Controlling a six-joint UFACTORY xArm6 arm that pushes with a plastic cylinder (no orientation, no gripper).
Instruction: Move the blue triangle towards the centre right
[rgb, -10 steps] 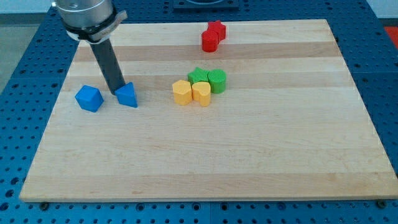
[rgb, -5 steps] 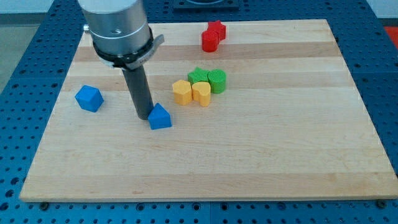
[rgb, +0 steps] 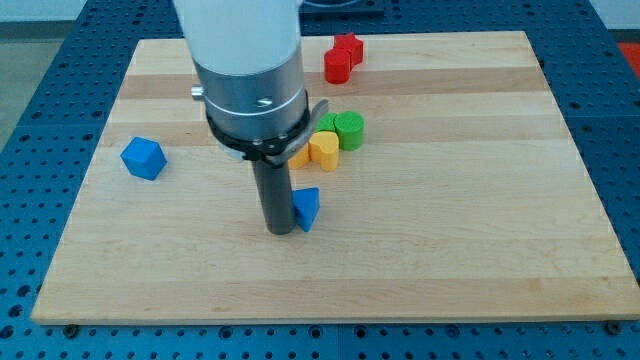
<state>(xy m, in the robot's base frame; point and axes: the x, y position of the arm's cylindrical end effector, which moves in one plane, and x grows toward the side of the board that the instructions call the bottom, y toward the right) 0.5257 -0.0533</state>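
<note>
Contact looks made: my tip (rgb: 280, 230) sits touching, or all but touching, the blue triangle (rgb: 307, 207), which lies just to the tool's right in the view and a shade toward the view's top. As for the tool's state, it is a plain rod with nothing to open or close, so it grips nothing and merely bears against the block's side. The triangle rests near the middle of the bench (rgb: 480, 270), with open wood between it and the centre right. The risk, as I judge it, comes from the off-centre contact: since the block sits slightly above the tool's line, a push straight to the view's right may catch only its lower corner, so that it turns and slips off past the tip toward the view's top. That way lies the cluster just above the tool, of which a yellow block (rgb: 324, 149) and a green cylinder (rgb: 349, 129) show clearly while the arm's body hides the rest; a stray triangle could knock into them. A pointed shape also tends to rotate under a rod, so the heading may drift even if contact holds. The blue cube (rgb: 143, 158), well to the tool's left, and the red block (rgb: 341, 58), far toward the view's top, seem out of harm's way.
</note>
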